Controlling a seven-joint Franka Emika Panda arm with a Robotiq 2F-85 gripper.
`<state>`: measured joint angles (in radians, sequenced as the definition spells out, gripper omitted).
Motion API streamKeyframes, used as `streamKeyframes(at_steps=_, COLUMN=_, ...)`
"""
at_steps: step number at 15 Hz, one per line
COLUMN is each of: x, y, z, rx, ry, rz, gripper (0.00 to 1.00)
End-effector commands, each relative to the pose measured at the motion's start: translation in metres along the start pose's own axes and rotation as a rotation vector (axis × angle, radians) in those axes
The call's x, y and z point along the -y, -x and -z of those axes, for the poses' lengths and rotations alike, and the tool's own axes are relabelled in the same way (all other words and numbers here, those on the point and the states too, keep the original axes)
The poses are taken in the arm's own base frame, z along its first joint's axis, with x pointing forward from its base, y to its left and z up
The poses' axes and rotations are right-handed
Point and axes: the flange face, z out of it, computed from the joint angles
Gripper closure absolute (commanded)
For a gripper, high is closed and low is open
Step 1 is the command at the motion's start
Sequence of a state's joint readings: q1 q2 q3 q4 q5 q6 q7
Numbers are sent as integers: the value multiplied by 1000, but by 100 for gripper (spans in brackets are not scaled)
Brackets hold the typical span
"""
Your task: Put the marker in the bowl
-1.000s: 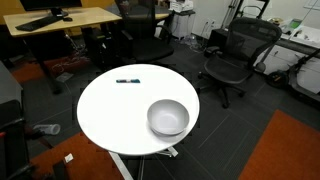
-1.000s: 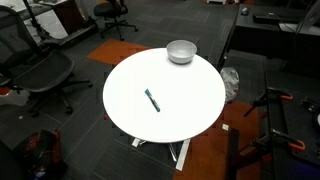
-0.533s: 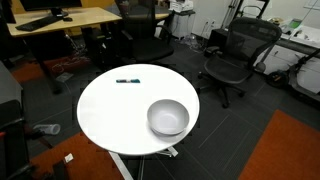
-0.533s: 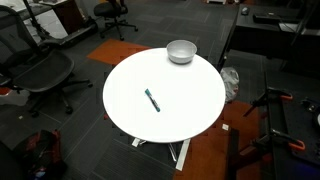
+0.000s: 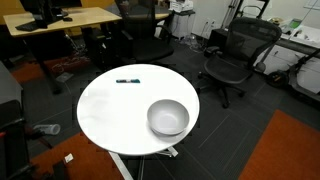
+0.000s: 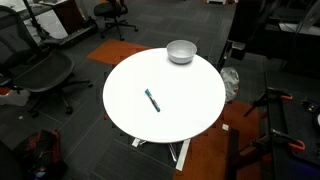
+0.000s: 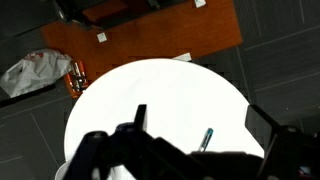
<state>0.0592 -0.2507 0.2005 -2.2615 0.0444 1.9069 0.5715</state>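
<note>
Nothing done yet: marker (image 5: 127, 81) lay on counter (image 5: 105, 118), upper left of the empty bowl (image 5: 168, 118), well apart; my gripper (image 7: 182, 152) hung above, spread and holding nothing; pick and drop were left

- Counter (image 5: 108, 118): round, with a plain white top. It shows whole in both exterior views. In the wrist view, the counter (image 7: 160, 90) is seen from above, its lower part covered by dark robot parts.
- Marker (image 5: 127, 81): lies flat on the counter, near the upper-left rim in an exterior view. In the wrist view, the marker (image 7: 206, 139) sits at lower right of the frame.
- Bowl (image 5: 168, 117): stands upright on the counter at its lower right in an exterior view. It is close to the rim and well apart from the marker.
</note>
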Motion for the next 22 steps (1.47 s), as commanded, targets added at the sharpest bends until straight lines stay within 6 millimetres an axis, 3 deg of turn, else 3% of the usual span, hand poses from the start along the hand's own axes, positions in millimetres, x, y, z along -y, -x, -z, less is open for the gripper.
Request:
streamKeyframes(at_steps=1, x=36, y=-23, z=-2, rx=-14, ry=-39, rz=-75, gripper=0)
streamKeyframes(at_steps=6, x=63, y=-54, z=-30, rx=8, ry=-36, rz=-191, gripper=0)
streamKeyframes(at_steps=13, x=84, y=-98, z=-80, rx=21, ry=-50, rz=-295, gripper=0)
streamKeyframes(at_steps=22, x=88, y=-152, z=-139, rx=-36, ry=-23, rz=-362, gripper=0)
